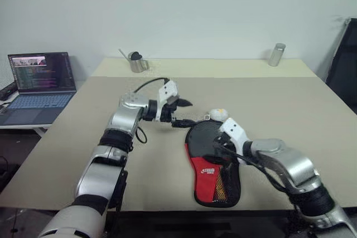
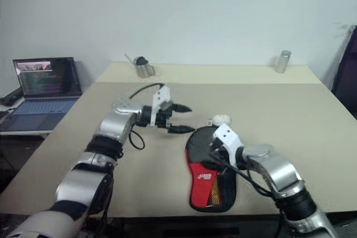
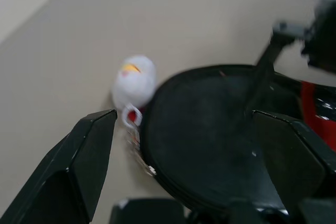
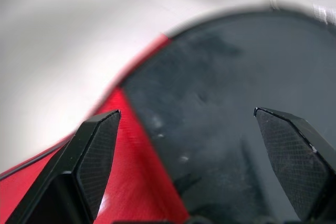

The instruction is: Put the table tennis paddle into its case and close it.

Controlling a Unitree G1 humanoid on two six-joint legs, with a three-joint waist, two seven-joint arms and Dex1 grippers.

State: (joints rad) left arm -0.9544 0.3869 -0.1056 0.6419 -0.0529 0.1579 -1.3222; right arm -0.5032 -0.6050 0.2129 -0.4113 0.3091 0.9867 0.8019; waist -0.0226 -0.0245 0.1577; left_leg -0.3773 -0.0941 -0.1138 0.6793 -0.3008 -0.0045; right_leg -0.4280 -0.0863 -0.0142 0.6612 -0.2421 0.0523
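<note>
The case (image 1: pixel 212 163) lay closed and flat on the beige counter (image 1: pixel 290 110), a small white charm (image 1: pixel 217 114) at its round end. The left gripper (image 1: pixel 183 113) hovered just beside that end, fingers apart; the right gripper (image 1: pixel 218 150) hung over the case, fingers apart too, holding nothing

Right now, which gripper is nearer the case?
Right. The right gripper hangs open directly over the case; the left gripper, also open, is off its round end, above the table.
</note>
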